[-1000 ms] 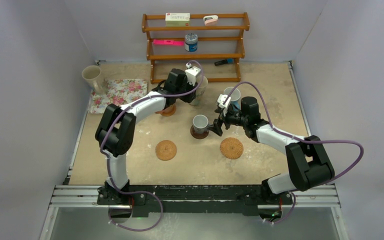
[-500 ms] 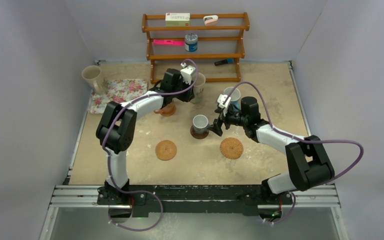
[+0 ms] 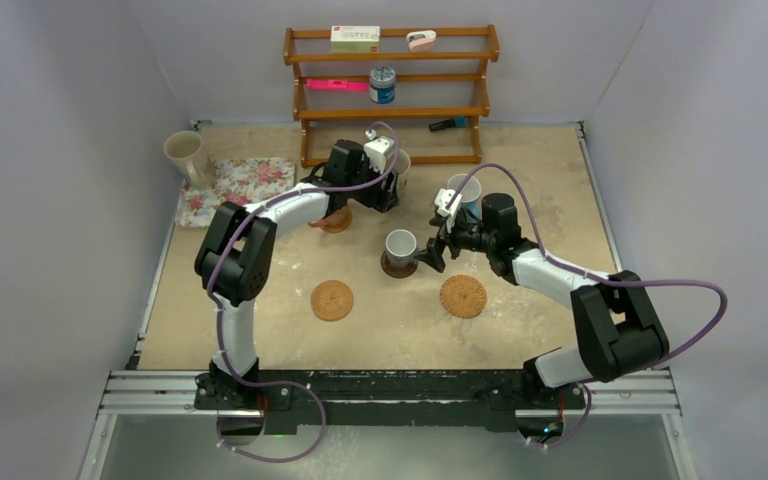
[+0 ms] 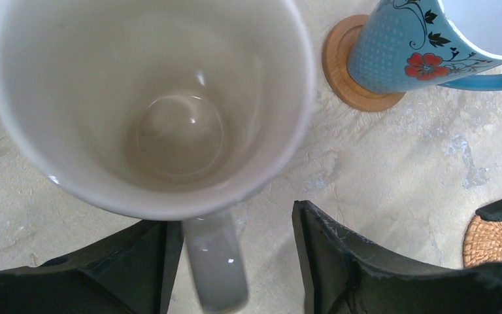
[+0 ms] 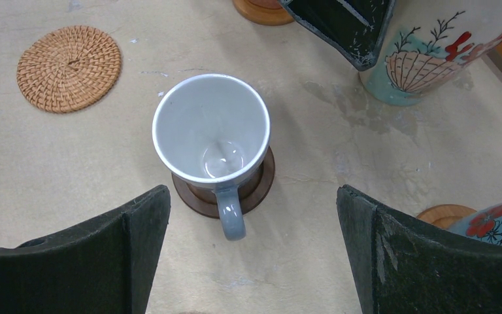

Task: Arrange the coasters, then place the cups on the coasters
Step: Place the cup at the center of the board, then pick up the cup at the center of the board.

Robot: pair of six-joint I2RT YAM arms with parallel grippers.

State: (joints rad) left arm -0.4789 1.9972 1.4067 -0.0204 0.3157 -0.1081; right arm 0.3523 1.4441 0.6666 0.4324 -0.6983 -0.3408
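Observation:
A large cream cup [image 4: 150, 98] stands on the table in front of the shelf. Its handle [image 4: 216, 268] lies between the fingers of my left gripper [image 4: 232, 222], which is open: the left finger is against the handle and the right finger stands apart. In the top view the same cup [image 3: 401, 163] sits by the left gripper [image 3: 388, 188]. A small grey-white cup [image 5: 210, 127] sits on a dark brown coaster [image 5: 261, 190]. My right gripper [image 5: 251, 196] is wide open behind its handle. A light blue cup [image 3: 463, 190] is on a wooden coaster [image 4: 346, 72].
Two woven coasters [image 3: 331, 300] [image 3: 463, 296] lie bare near the front. Another orange coaster [image 3: 335, 221] is partly hidden under my left arm. A second cream cup [image 3: 184, 152] stands by the floral tray [image 3: 245, 183]. The wooden shelf [image 3: 390, 95] holds a tin can.
The left gripper lowered the cream cup slightly, then its jaws opened off the handle. The right arm has not moved.

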